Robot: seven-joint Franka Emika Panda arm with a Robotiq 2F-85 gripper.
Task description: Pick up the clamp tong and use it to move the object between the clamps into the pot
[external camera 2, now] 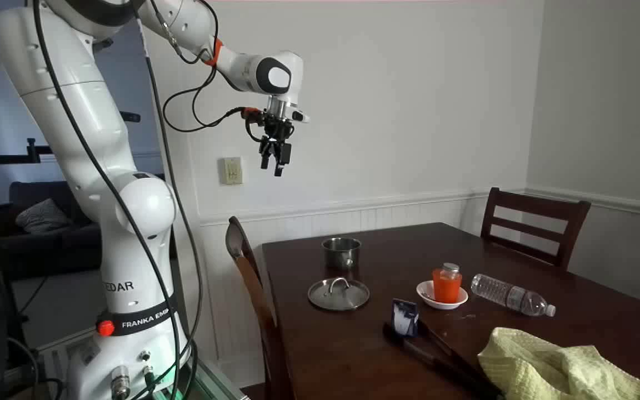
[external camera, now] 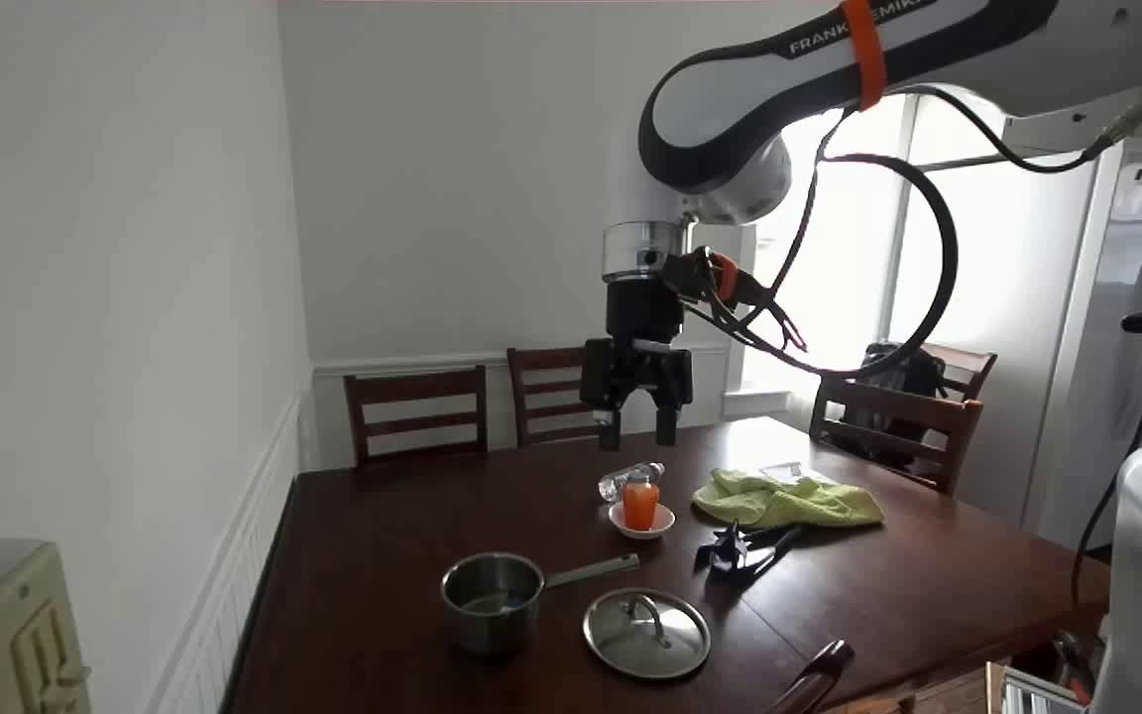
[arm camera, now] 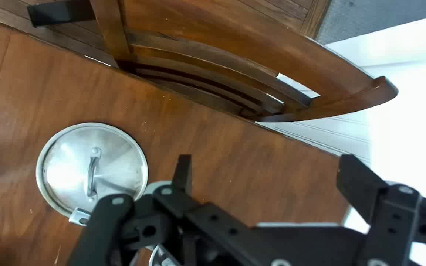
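Note:
The clamp tong (external camera: 777,551) is black and lies on the table; it also shows in an exterior view (external camera 2: 439,365). A small dark blue and white packet (external camera 2: 405,318) stands between its tips, also seen in an exterior view (external camera: 727,551). The steel pot (external camera: 492,623) stands upright with its handle toward the bowl; it also shows in an exterior view (external camera 2: 341,255). Something pale bluish shows inside it, unclear what. My gripper (external camera: 638,436) is open and empty, high above the table, away from the tong; its spread fingers show in the wrist view (arm camera: 264,159). The wrist view shows no tong.
A steel lid (external camera: 646,635) lies beside the pot. An orange jar (external camera 2: 446,286) sits in a white bowl (external camera 2: 425,294) near a plastic bottle (external camera 2: 511,295). A yellow-green cloth (external camera: 789,501) lies by the tong's rear end. Chairs (arm camera: 235,48) and a wall border the table.

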